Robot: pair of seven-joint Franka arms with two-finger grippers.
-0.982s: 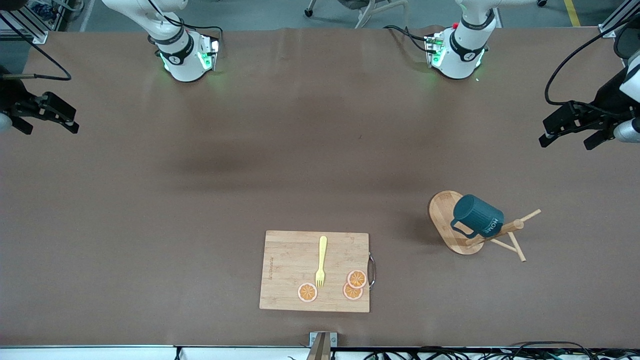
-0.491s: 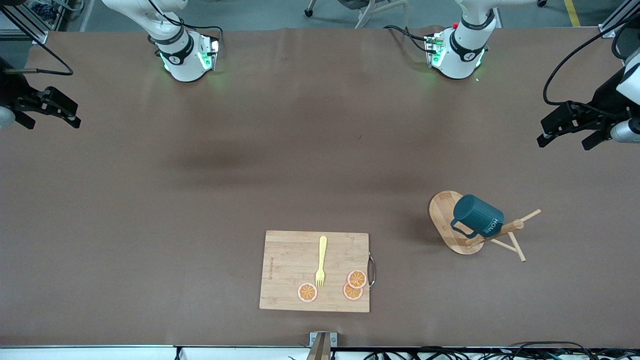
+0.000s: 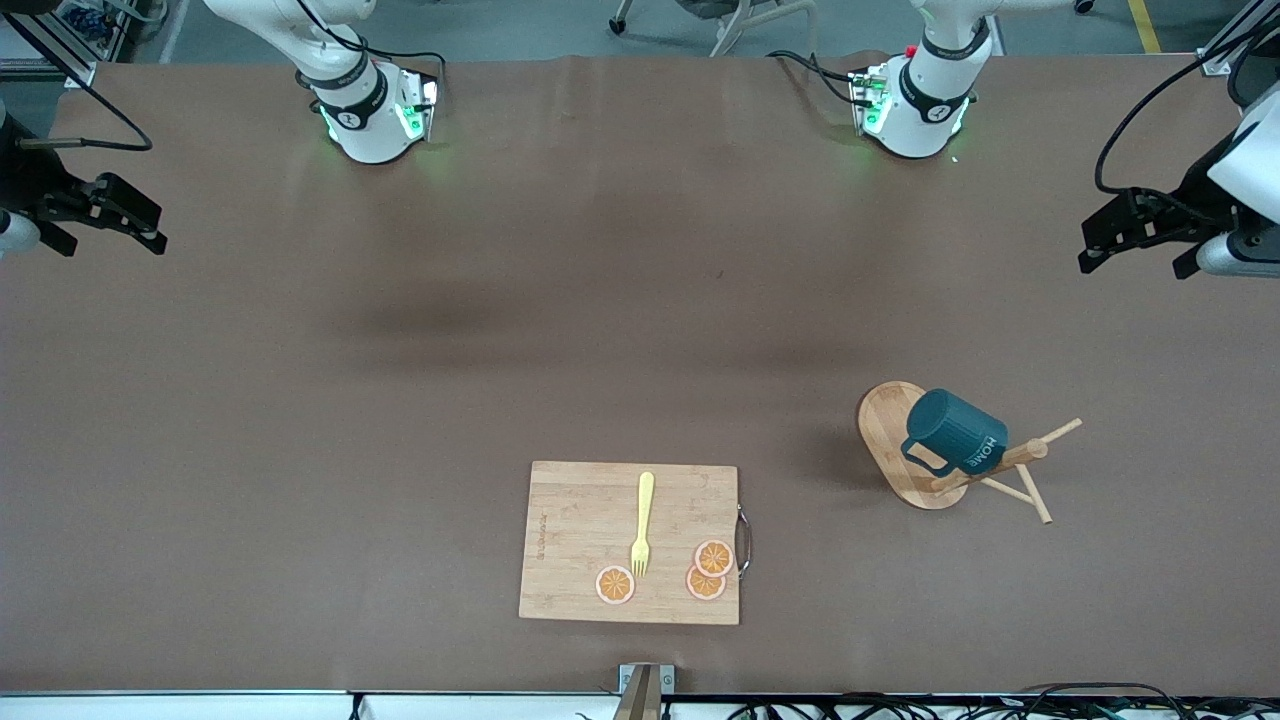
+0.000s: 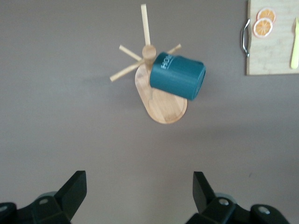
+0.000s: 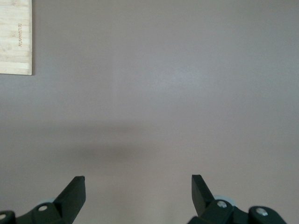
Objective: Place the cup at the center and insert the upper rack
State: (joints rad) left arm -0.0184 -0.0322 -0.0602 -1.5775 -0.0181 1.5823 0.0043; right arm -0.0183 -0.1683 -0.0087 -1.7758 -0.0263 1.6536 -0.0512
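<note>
The dark teal cup (image 3: 955,432) with white "HOME" lettering hangs tilted on a peg of the bamboo upper rack (image 3: 885,430), which stands toward the left arm's end of the table. Both show in the left wrist view: the cup (image 4: 177,75) and the rack's oval base (image 4: 163,109). My left gripper (image 3: 1135,262) is open and empty, up in the air over the table's edge at the left arm's end, well apart from the rack; its own view shows it (image 4: 140,186) over bare table. My right gripper (image 3: 105,240) is open and empty over the right arm's end, also seen in its wrist view (image 5: 138,186).
A rectangular bamboo cutting board (image 3: 580,540) lies near the front camera at mid-table, with a yellow fork (image 3: 642,525) and three orange slices (image 3: 615,585) on it. Its metal handle (image 3: 743,540) faces the rack. A corner of the board shows in the right wrist view (image 5: 16,37).
Both grippers have drifted slightly toward the robots' bases' side of the table, still open. The cup and rack have not moved.
</note>
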